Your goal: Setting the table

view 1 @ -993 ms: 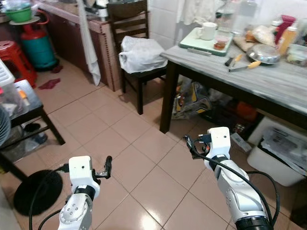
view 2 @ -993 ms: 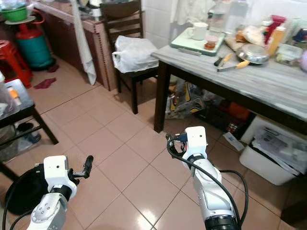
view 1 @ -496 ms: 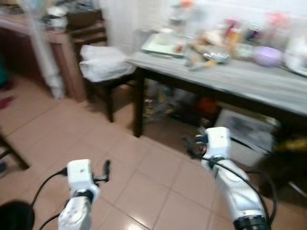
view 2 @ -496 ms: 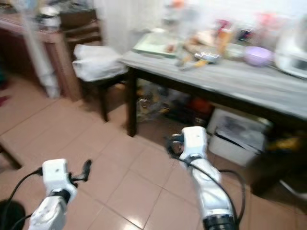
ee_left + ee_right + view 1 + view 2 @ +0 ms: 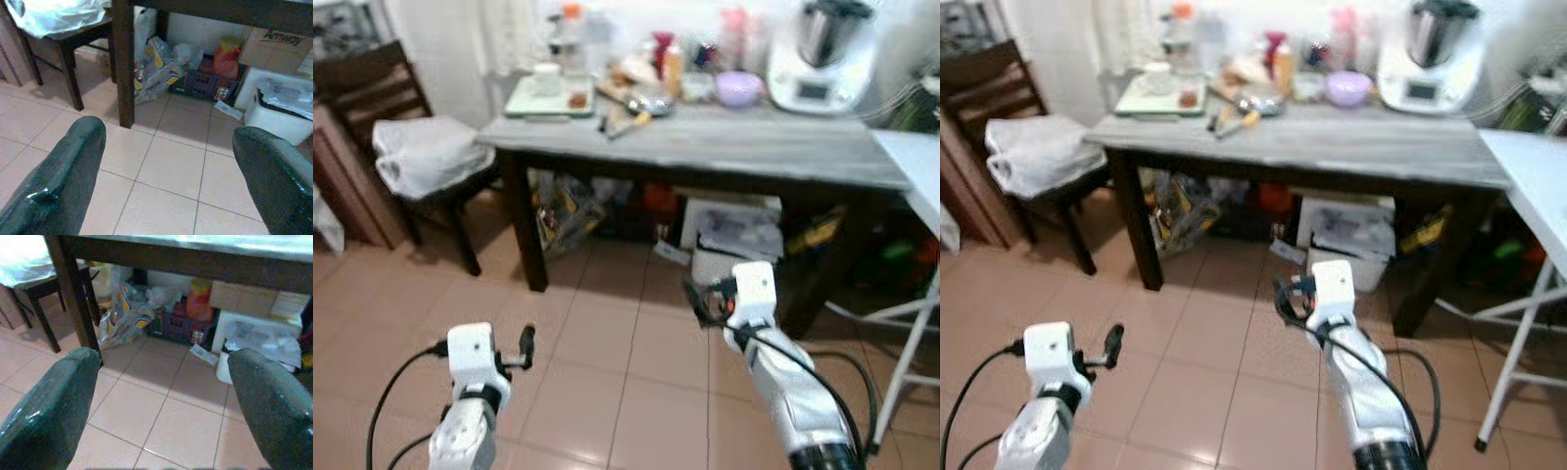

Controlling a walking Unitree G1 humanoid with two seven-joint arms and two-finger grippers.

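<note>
A grey-topped table (image 5: 744,152) with dark legs stands straight ahead. On its far side are a green tray (image 5: 544,98) with a white mug, a knife (image 5: 619,122), a purple bowl (image 5: 739,88), bottles and a white kitchen machine (image 5: 815,54). My left gripper (image 5: 525,345) hangs low over the tiled floor, open with nothing between its fingers (image 5: 73,166). My right gripper (image 5: 701,300) is held a little higher, in front of the table, also open and empty; its fingers (image 5: 54,401) frame the space under the table.
A dark chair (image 5: 435,181) bearing a white plastic bag stands left of the table. Beneath the table are bags, a crate, cardboard boxes and a white bin (image 5: 281,110). A white folding table (image 5: 915,171) stands at the right.
The camera has swung to the right, so the table now sits in the middle and the chair at the left. Both arms keep the same pose, fingers open.
</note>
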